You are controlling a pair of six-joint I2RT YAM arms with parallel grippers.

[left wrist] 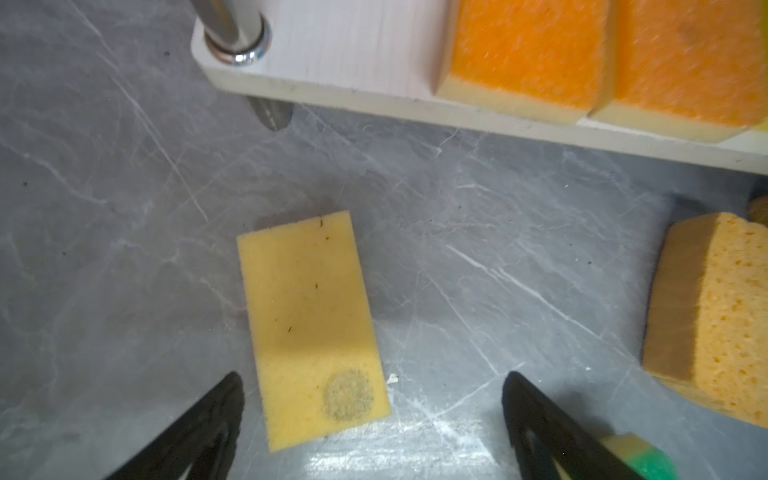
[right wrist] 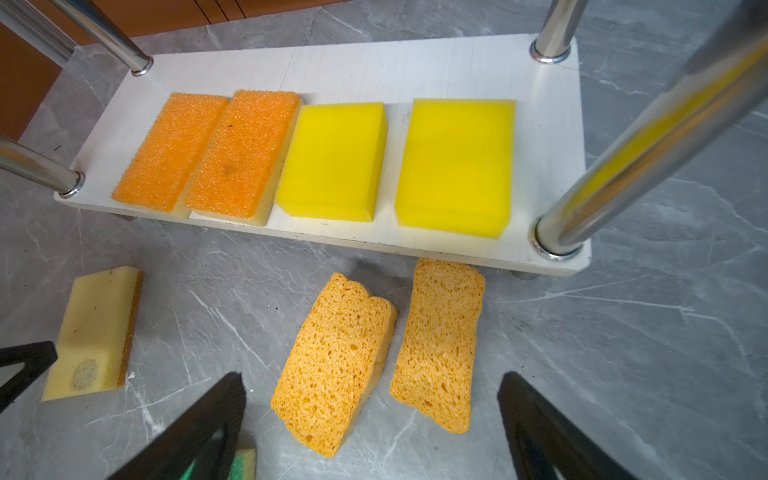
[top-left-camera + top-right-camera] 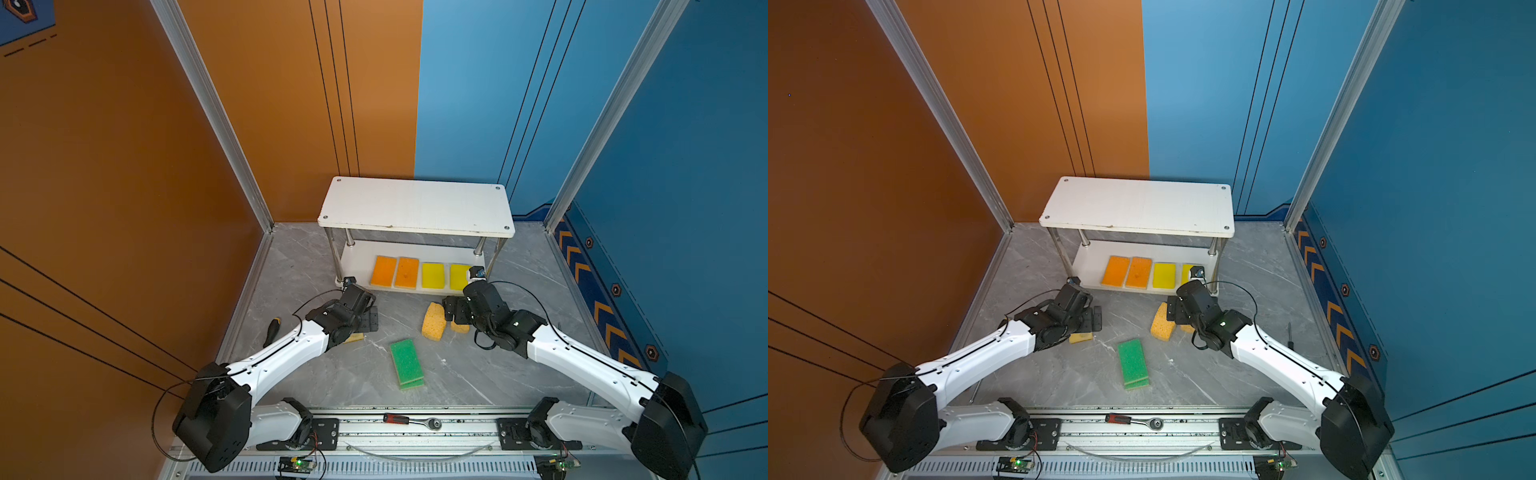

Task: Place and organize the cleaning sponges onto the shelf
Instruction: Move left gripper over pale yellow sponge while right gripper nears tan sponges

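In both top views the left arm (image 3: pixel 291 345) is covering most of the pale sponge (image 3: pixel 355 338), and the right arm (image 3: pixel 582 357) is hiding much of one porous sponge (image 3: pixel 459 328). The right wrist view's edge is cutting off the green sponge (image 2: pixel 243 464).

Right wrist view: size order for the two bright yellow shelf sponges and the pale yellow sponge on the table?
1. Outer bright yellow foam sponge, by the chrome post
2. Inner bright yellow foam sponge, beside the orange-topped sponge; difference may be camera nearness
3. Pale yellow rectangular sponge
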